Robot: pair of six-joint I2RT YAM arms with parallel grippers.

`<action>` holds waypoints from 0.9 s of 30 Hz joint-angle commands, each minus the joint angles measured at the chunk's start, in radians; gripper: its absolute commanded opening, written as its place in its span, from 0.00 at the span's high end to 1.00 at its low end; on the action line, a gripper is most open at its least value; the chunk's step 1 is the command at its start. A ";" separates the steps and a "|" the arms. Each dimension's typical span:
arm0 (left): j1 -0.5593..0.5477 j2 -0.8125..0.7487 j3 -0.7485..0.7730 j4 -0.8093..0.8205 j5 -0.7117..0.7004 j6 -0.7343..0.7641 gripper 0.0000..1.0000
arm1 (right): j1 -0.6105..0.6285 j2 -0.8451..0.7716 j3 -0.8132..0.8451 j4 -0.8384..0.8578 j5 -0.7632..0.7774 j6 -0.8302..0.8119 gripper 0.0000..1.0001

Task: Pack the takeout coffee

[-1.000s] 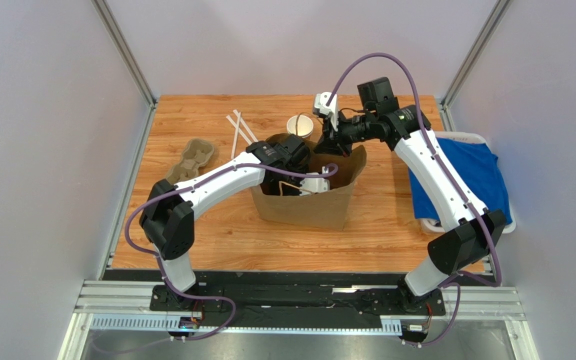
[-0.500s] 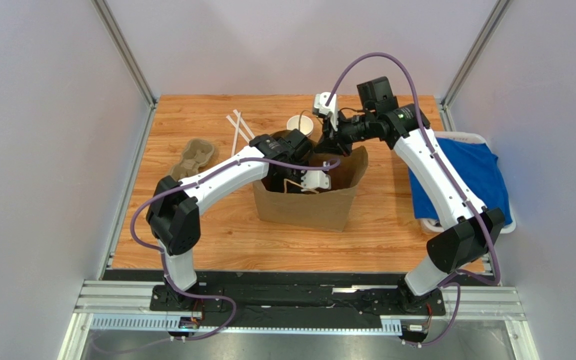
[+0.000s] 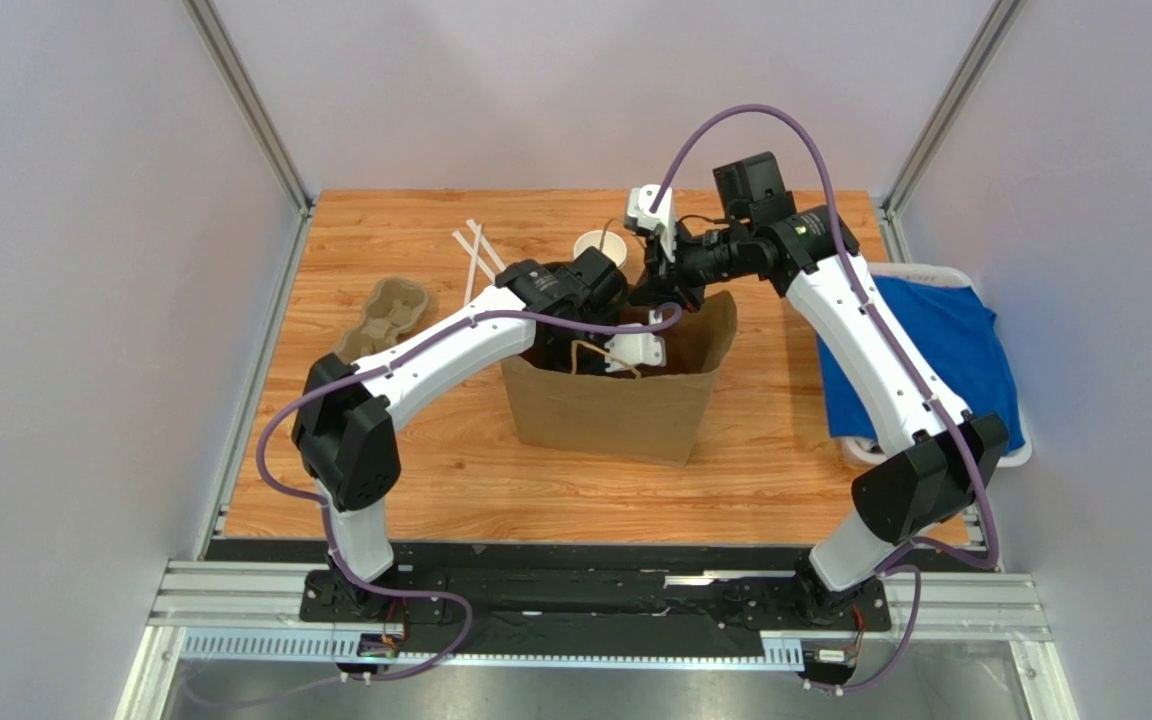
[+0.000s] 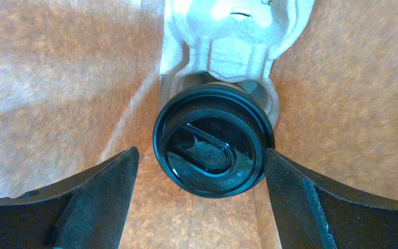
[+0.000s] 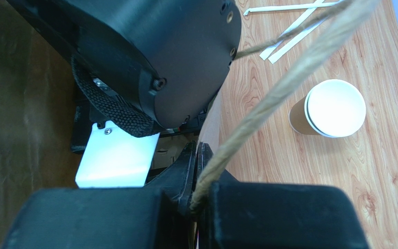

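The takeout coffee shows in the left wrist view as a round black lid [image 4: 214, 142], seated in a grey pulp carrier [image 4: 237, 36] at the bottom of the brown paper bag [image 3: 612, 405]. My left gripper [image 4: 200, 155] reaches down inside the bag, open, with a finger [image 4: 97, 202] on each side of the lid and above it, holding nothing. My right gripper [image 5: 198, 155] is shut on the bag's far rim beside the twine handle [image 5: 289, 83]. It stands at the bag's back edge in the top view [image 3: 660, 285].
A lidless brown cup [image 3: 599, 249] stands just behind the bag and shows in the right wrist view [image 5: 331, 109]. White paper strips [image 3: 480, 258] lie at the back left. A second pulp carrier [image 3: 384, 315] lies at the left. A blue cloth in a white tray [image 3: 935, 353] sits at the right.
My left wrist has shifted toward the back of the bag and risen slightly. The right gripper has kept its hold on the rim, barely moving.
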 commanded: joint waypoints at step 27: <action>0.017 -0.125 0.212 -0.142 0.096 -0.040 0.01 | 0.003 0.022 0.066 -0.025 -0.017 -0.037 1.00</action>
